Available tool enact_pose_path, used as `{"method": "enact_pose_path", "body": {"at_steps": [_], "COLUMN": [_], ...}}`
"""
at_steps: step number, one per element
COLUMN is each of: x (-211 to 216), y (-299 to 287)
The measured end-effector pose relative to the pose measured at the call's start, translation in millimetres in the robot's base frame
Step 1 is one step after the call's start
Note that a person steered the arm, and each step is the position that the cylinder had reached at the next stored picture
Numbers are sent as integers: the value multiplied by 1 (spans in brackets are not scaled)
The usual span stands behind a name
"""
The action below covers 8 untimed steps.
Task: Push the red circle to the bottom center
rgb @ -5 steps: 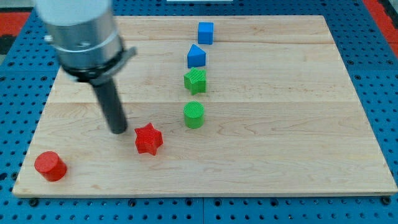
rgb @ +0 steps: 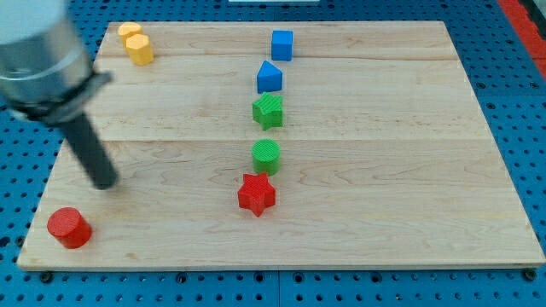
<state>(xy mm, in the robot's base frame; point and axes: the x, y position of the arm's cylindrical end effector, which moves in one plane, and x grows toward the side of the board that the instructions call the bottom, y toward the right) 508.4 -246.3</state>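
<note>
**A:** Starting at the near edge, where is the red circle [rgb: 68, 228] sitting?

**B:** It is lying in the bottom-left corner of the worktop [rgb: 384, 230], close to the near edge and well apart from every other block. It is waiting to go to the bottom centre, so the push itself is not yet begun, as I judge it.

**A:** And the rod?

**B:** My tip [rgb: 104, 182] is standing above the circle in the view and a little to its right, near but not touching. There is no claw on this arm, so I cannot tell you of anything spread or pressed together; it is only a bare rod.

**A:** What is the next move asking for?

**B:** I think the tip is needing to get round to the circle's left side, then to be driving it rightward along the near edge.

**A:** Counting outward?

**B:** One red circle, one red star [rgb: 256, 194], one green cylinder [rgb: 265, 157], one green star [rgb: 267, 111], one blue wedge-shaped block [rgb: 269, 77], one blue cube [rgb: 282, 44], and two yellow blocks [rgb: 136, 43] touching at the far left corner. Eight in all.
</note>
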Motion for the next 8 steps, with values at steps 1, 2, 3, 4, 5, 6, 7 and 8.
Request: {"method": "enact_pose_path", "body": {"at_steps": [1, 2, 3, 4, 5, 6, 7, 8], "x": [2, 37, 47, 50, 50, 55, 82, 84], "y": [-58, -58, -48, -33, 12, -19, -19, 58]}}
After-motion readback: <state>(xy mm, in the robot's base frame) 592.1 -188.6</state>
